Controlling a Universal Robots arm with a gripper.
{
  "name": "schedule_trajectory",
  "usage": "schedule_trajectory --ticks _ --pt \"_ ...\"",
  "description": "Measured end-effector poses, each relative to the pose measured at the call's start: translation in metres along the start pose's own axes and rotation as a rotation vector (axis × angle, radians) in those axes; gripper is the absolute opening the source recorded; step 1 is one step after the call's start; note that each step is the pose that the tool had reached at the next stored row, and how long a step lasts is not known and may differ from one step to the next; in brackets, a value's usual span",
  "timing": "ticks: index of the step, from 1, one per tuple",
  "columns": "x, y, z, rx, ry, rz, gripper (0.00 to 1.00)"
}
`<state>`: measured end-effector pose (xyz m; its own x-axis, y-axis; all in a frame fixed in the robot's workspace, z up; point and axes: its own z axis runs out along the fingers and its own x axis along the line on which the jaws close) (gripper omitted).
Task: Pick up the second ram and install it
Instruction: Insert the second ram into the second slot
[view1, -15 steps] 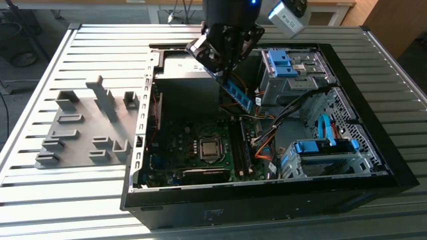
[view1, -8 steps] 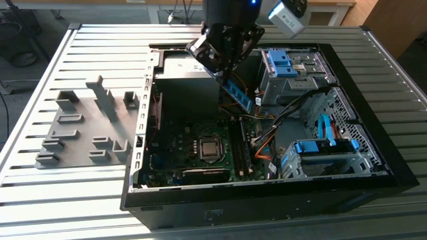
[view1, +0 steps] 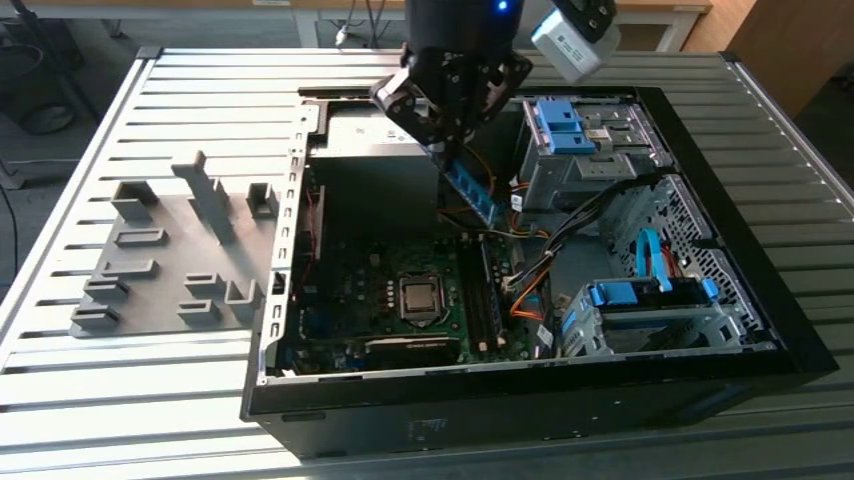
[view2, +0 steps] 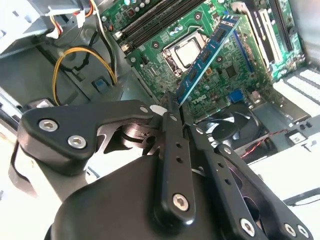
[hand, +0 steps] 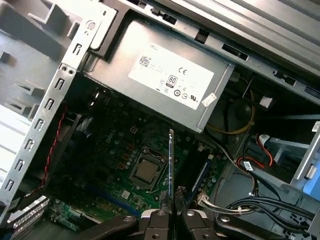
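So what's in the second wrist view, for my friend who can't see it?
The robot's black hand is shut on a slim blue-green circuit-board strip, holding it in the air above a green motherboard inside an open computer case. A square silver processor sits beyond the strip.

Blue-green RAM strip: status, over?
Gripper shut on blue-green RAM circuit-board strip. Strip held above green motherboard inside black computer case, not seated. Nothing visibly blocking below.
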<state>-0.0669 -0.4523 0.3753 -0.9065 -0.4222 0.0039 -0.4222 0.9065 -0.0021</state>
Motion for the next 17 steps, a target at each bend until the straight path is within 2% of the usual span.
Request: schedule_trajectory --ticks 17 --pt "0.0000 0.0000 0.0039 -0.0011 0.0007 0.297 0.14"
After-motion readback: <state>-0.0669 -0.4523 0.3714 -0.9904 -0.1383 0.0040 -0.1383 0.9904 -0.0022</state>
